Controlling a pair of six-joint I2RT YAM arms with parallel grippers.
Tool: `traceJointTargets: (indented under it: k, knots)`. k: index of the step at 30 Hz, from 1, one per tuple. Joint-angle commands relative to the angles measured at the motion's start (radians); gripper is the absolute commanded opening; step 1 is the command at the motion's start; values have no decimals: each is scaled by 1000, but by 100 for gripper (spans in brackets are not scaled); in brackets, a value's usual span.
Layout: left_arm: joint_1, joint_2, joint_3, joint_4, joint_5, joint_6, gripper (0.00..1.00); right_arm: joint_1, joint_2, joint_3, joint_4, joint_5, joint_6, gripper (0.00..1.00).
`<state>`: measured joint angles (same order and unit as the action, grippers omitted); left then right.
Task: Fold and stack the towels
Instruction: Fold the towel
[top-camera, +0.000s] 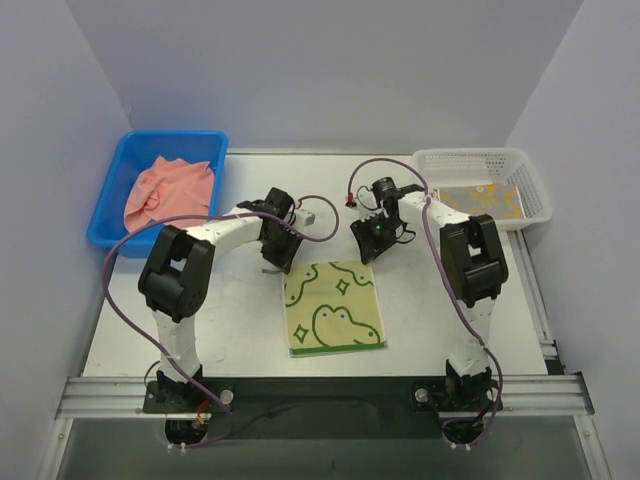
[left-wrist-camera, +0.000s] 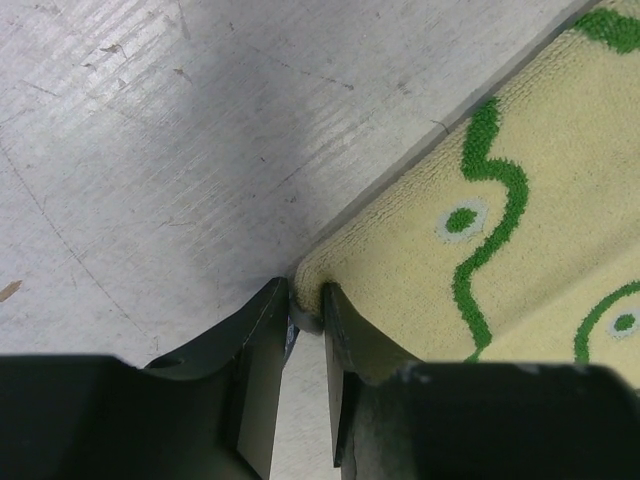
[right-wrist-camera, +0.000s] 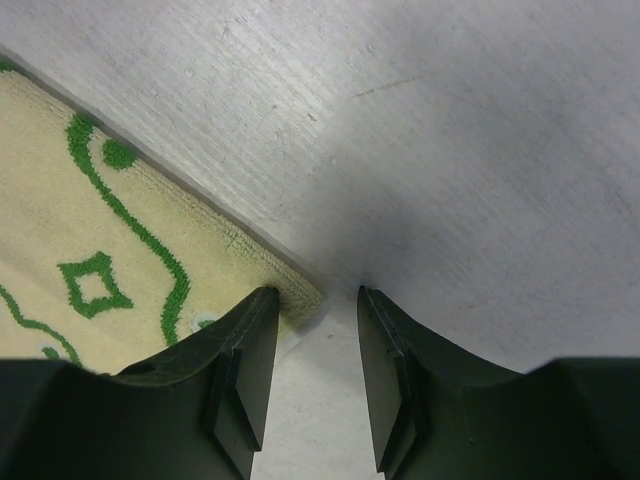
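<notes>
1. The pale yellow towel (top-camera: 335, 305) lies flat on the table (top-camera: 220, 320), about midway between the two arms. Its dark-green outlines face up.
2. The left gripper (left-wrist-camera: 303, 295) is down at the towel's far-left corner. Its fingers (left-wrist-camera: 262, 345) stand close together with the tip of the corner between them but are still closing, so it is not yet grasping the towel.
3. The right gripper (right-wrist-camera: 317, 297) is down at the far-right corner. Its jaws are parted: one finger sits against the corner's edge and the other is over bare table just beside it, so nothing is gripped on this side.
4. Both arms reach in from the near edge, bent at the elbow, with the towel lying between them.
5. At the far left sits a blue bin (top-camera: 120, 160) with a salmon-pink towel (top-camera: 170, 190) crumpled inside it, well apart from the pale yellow one.
6. At the far right stands a white basket (top-camera: 530, 190) holding a yellow towel (top-camera: 495, 203), with a bit of orange cloth (top-camera: 447, 197) showing at its left end.
</notes>
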<state>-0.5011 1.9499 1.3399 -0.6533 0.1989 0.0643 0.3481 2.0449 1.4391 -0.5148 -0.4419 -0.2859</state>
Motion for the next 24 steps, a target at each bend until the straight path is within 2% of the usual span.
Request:
traceJointTargets:
  k: [1,5,8,12,14,19,24]
  knots:
    - [-10,29,18,-29,11,17,32,34,46,26,-89,63,-44,38]
    - [-10,27,15,-31,5,16,31,61,86,43,-125,110,-64,34]
    - [-8,27,15,-31,-7,17,25,74,106,44,-154,147,-70,30]
    - [-7,27,16,-32,-13,17,18,69,103,34,-159,169,-78,9]
    - [-5,29,19,-32,-13,19,10,63,98,37,-160,173,-75,0]
    - [12,38,70,-40,-12,14,0,63,81,63,-157,187,-75,0]
    - [19,29,134,-35,-42,34,0,52,51,113,-137,190,-75,0]
